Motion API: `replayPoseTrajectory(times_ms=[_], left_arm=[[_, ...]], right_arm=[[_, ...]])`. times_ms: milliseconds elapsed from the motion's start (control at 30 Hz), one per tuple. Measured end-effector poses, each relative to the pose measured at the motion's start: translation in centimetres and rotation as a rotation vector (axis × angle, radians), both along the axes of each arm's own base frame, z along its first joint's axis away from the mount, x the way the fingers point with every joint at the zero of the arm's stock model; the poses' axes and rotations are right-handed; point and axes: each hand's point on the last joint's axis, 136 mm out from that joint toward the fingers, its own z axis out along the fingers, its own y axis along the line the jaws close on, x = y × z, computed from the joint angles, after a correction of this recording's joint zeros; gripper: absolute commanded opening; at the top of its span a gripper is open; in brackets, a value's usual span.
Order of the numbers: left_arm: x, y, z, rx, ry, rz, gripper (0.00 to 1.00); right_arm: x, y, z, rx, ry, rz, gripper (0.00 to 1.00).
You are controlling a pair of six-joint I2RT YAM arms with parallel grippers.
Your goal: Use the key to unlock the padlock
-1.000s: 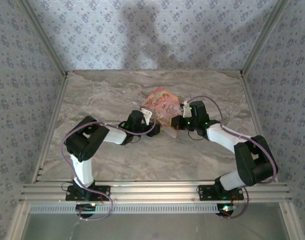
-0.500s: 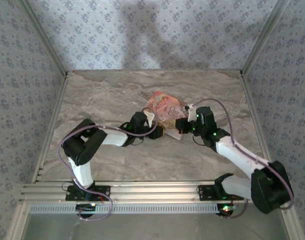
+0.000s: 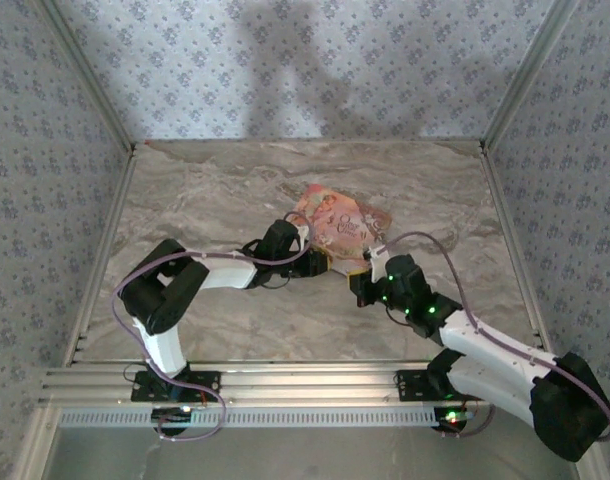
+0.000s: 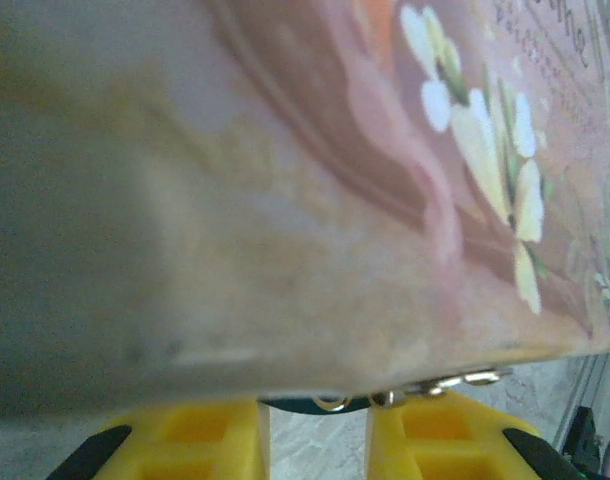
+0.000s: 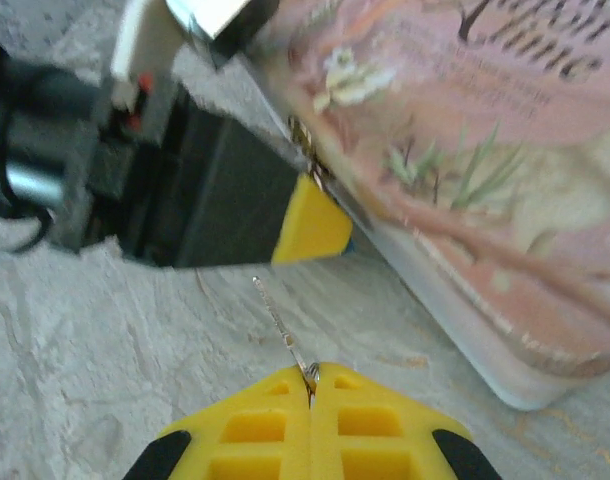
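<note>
Yellow right pincer [image 5: 310,374], pinching the key [image 5: 282,318], has drawn back from the pink box [image 3: 345,222]; left pincer [image 4: 313,422] part open.

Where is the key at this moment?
In the right wrist view, the key juts forward from the shut right tool at bottom centre, its tip over the marble table, short of the pink box.

Soft even light, a big dark shadow on the back wall [image 3: 285,60], very blurry close pink box [image 4: 285,200].
</note>
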Motion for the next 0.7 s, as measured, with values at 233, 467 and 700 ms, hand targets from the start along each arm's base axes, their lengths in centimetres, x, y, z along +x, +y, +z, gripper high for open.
replayPoseTrajectory(times_ms=[233,467,700], left_arm=[[-0.2,-0.4,0.9,-0.018,0.022,0.010,0.25],[-0.3,-0.6,1.1,-0.029,0.053,0.022,0.25],[-0.6,-0.5,1.1,-0.034,0.086,0.033,0.24]], right_arm=[[-0.6,0.5,-1.9,-0.079,-0.053,0.003,0.00],[0.0,1.0,-3.5,-0.148,-0.090,-0.025,0.00],[1.0,0.8,-4.9,-0.198,-0.110,-0.067,0.00]])
